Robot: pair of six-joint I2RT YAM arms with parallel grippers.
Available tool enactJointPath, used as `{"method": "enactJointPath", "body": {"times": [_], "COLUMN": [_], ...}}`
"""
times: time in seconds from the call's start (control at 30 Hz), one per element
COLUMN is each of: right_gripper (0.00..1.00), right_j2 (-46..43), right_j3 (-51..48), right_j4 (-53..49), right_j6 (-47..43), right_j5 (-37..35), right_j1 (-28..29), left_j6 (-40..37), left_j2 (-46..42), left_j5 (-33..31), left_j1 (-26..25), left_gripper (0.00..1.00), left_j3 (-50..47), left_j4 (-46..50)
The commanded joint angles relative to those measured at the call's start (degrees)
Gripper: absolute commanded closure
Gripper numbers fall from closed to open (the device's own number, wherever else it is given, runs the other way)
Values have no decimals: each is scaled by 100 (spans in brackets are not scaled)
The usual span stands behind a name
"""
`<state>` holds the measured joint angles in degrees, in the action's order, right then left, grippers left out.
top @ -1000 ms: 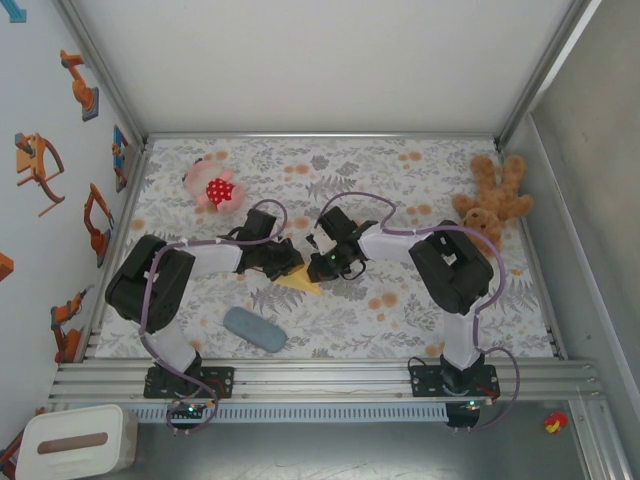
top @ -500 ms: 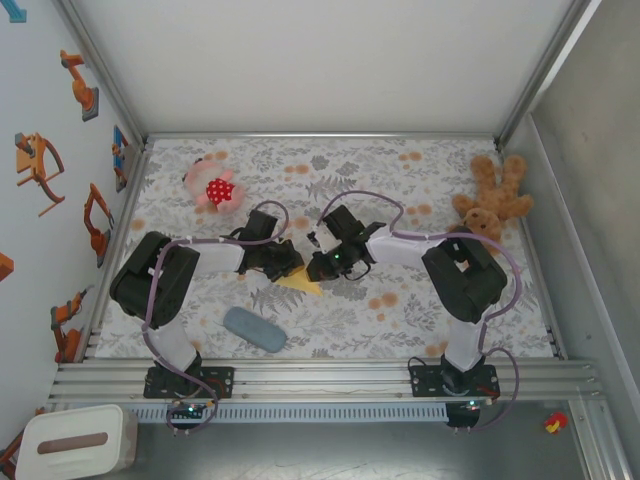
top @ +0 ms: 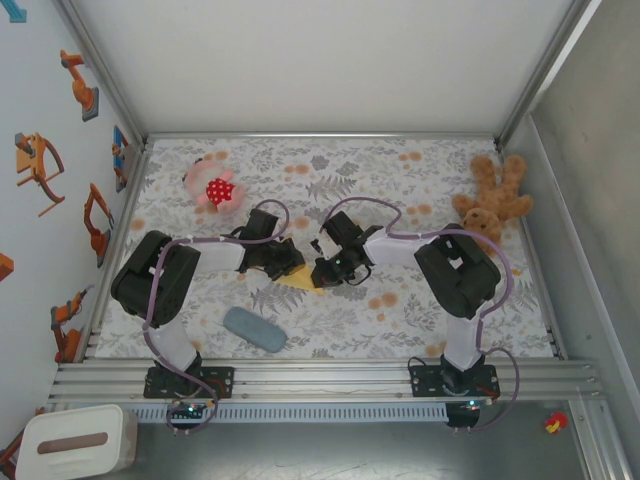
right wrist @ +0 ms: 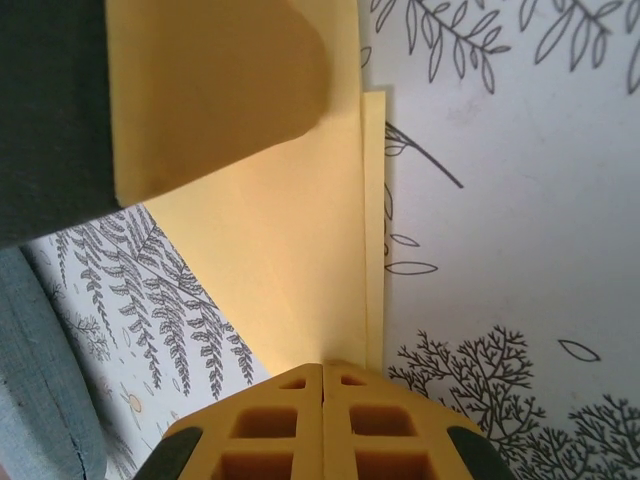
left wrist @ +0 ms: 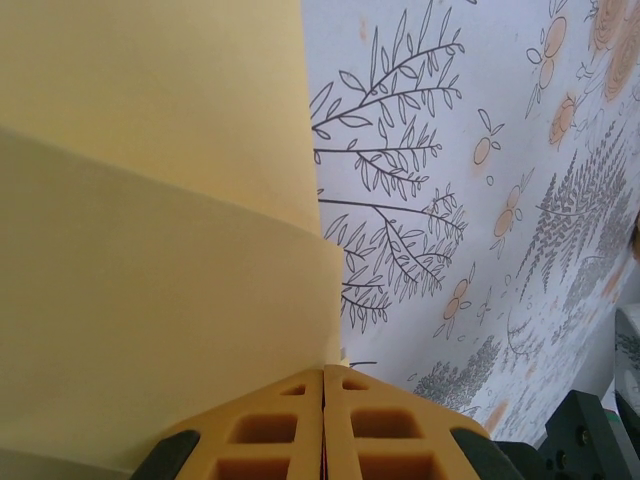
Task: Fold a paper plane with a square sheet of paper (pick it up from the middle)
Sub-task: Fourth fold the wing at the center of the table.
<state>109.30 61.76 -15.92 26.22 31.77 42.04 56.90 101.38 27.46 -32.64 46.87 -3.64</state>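
Observation:
The square sheet of paper (top: 300,281) is a small folded yellow triangle lying on the flowered mat between my two grippers. My left gripper (top: 283,262) sits at its left side. In the left wrist view the jaws (left wrist: 323,372) are shut, and a raised yellow layer of the sheet (left wrist: 150,300) runs right into their tip. My right gripper (top: 322,272) is at the sheet's right side. It is shut (right wrist: 323,366), with its tip resting on the flat paper (right wrist: 280,260) beside a narrow double edge.
A grey-blue oblong pad (top: 254,329) lies near the front left of the mat. A pink soft toy (top: 213,187) sits at the back left, and a brown teddy bear (top: 492,200) at the back right. Metal rails border the mat.
My right gripper has shifted slightly along the paper's right edge, and its arm has changed its bend. The left gripper and the paper have stayed put.

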Motion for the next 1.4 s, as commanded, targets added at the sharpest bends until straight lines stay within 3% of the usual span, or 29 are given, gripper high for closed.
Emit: {"method": "enactJointPath", "body": {"times": [0.0, 0.27, 0.77, 1.13, 1.37], "right_gripper": [100, 100, 100, 100, 100], "right_j2": [176, 250, 351, 417, 473], "right_j3": [-14, -73, -100, -198, -333], "right_j4": [-139, -331, -451, -626, -918], "right_j6": [136, 206, 377, 451, 405], "right_j5": [-216, -347, -409, -556, -871], "right_j1": [-21, -29, -40, -73, -95], "left_j6": [-146, -168, -315, -618, -731], "left_j2": [-33, -452, -4, 298, 401], "left_j5": [13, 97, 392, 154, 132], "left_j1": [12, -57, -242, -182, 113], "left_gripper": [93, 93, 93, 93, 92], "left_j3": [120, -177, -399, -510, -676], "left_j4": [90, -192, -770, -1062, -1274]}}
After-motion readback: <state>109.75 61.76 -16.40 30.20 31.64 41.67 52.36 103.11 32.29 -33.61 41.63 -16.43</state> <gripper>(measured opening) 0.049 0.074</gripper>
